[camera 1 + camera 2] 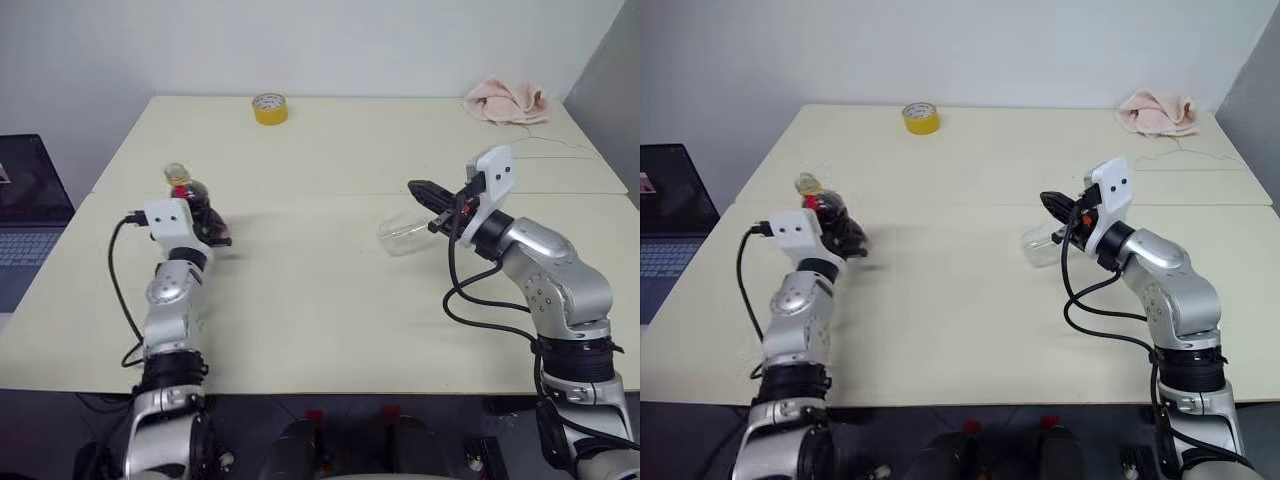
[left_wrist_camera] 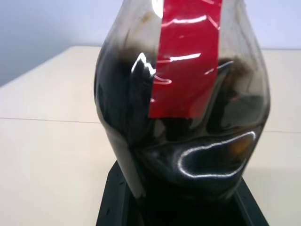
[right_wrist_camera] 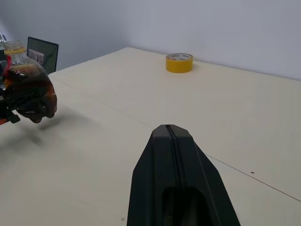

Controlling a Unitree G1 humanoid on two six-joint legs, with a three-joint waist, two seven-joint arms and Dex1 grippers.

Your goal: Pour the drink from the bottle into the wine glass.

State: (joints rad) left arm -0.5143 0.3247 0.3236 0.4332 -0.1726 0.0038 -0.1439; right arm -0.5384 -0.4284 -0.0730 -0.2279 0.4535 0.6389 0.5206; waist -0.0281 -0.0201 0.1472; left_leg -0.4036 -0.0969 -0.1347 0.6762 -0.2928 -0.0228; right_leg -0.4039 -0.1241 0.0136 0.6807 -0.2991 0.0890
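The bottle (image 1: 194, 194), clear with a yellow cap and a red strip, holds the dark drink (image 2: 141, 117) and is held tilted just above the table's left. My left gripper (image 1: 208, 222) is shut on its lower body, and its black fingers (image 2: 117, 197) press in the plastic. The wine glass (image 1: 405, 232) appears to lie on its side on the table right of the middle. My right gripper (image 1: 414, 186) hovers just above the glass, pointing toward the bottle. Its fingers (image 3: 170, 141) are shut together with nothing between them.
A yellow tape roll (image 1: 270, 108) sits at the back of the table and a pink cloth (image 1: 506, 100) at the back right corner. A laptop (image 1: 25, 215) stands off the table's left edge. A seam (image 1: 300, 194) runs across the tabletop.
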